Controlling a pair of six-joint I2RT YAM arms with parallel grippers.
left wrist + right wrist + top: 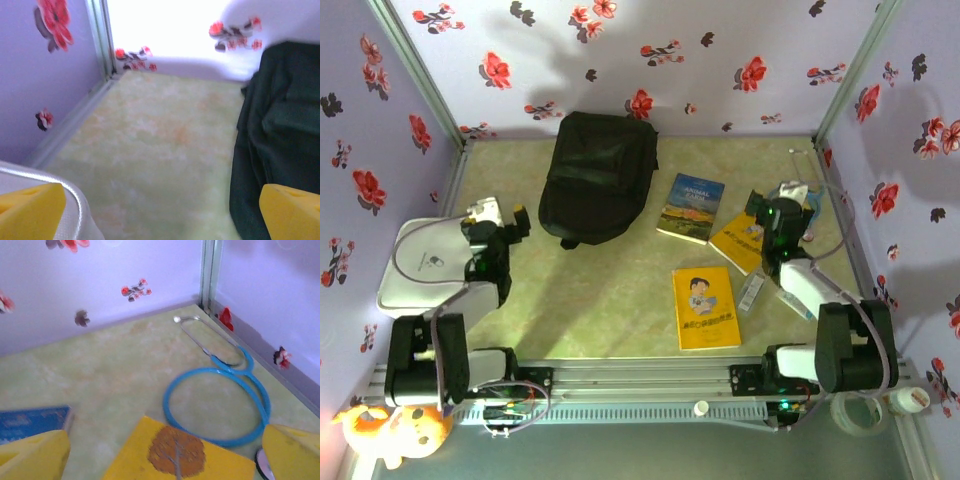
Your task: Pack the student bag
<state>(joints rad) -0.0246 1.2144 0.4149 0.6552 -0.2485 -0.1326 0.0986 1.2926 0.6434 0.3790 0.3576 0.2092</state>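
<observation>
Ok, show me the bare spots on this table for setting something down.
Widest bare stretch: near-centre table, bordered by the left gripper, black backpack and cartoon-cover yellow book. Also free: the strip between backpack and left wall, and the far edge behind the blue book. Crowded: the right side, around the right gripper, tree-cover yellow book and blue stethoscope.

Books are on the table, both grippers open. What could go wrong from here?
The student bag lies flat with no opening visible; anything pushed at it may only shove it around. The tree-cover yellow book below the right gripper lies flat, so a pinch may slip. The blue stethoscope loops close beside that book and could snag.
</observation>
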